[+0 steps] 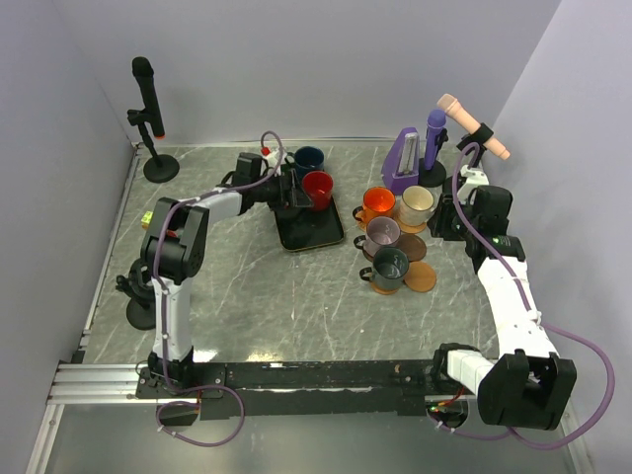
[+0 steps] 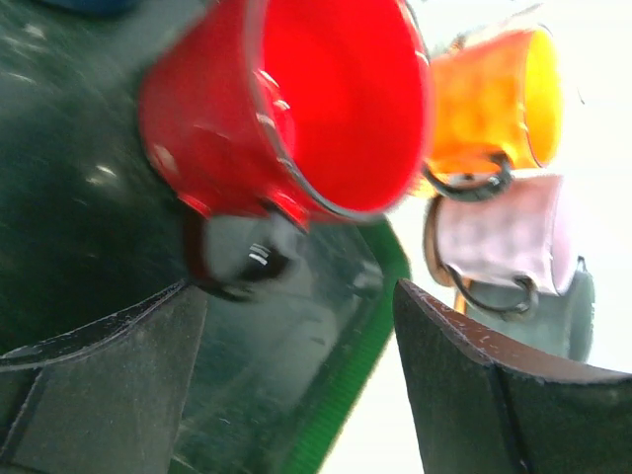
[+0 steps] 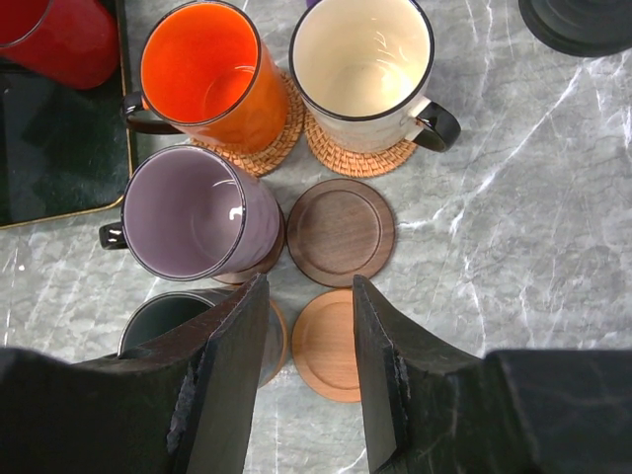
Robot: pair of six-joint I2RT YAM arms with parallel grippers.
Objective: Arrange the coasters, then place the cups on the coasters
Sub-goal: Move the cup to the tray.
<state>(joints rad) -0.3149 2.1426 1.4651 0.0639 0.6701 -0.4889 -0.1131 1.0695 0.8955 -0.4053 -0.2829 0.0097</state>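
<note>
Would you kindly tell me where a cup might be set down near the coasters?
Two spots are free: the dark brown coaster, bordered by the mauve cup and cream cup, and the tan coaster beside the grey-green cup. The marble table right of them is bare. It is crowded to their left.

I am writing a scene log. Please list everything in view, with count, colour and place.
tray: 1, black, centre.
coasters: 6; four tan, two brown, right of tray; a brown and a tan bare.
cups: 6; orange, cream, mauve, grey-green on coasters; red on tray; navy on far end of tray.
mics: 3; black far left, purple and beige far right.
holder: 1, purple, beside purple mic.
stand: 1, black, left edge.
left hand: open, at red cup.
right hand: open, above bare coasters.
</note>
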